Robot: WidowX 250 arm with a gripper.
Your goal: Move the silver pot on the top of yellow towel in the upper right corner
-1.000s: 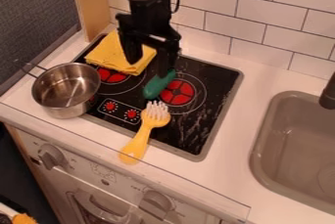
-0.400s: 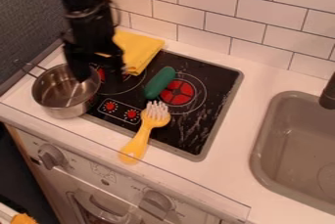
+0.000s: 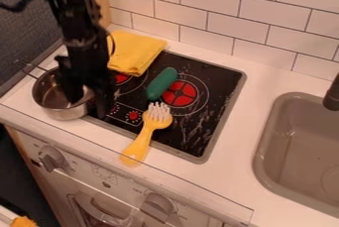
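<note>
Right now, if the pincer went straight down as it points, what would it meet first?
Probably the silver pot: the pincer points down at its rim, one finger over the inside, one beyond it. Depth is unclear; the outer finger may meet the stove first.

1 green toy (image 3: 161, 83) lies on the black stovetop (image 3: 220, 80), near 1 yellow brush (image 3: 141, 139).

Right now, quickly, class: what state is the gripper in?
Gripper: open, one finger over the inside of the silver pot, the other outside its rim.
</note>
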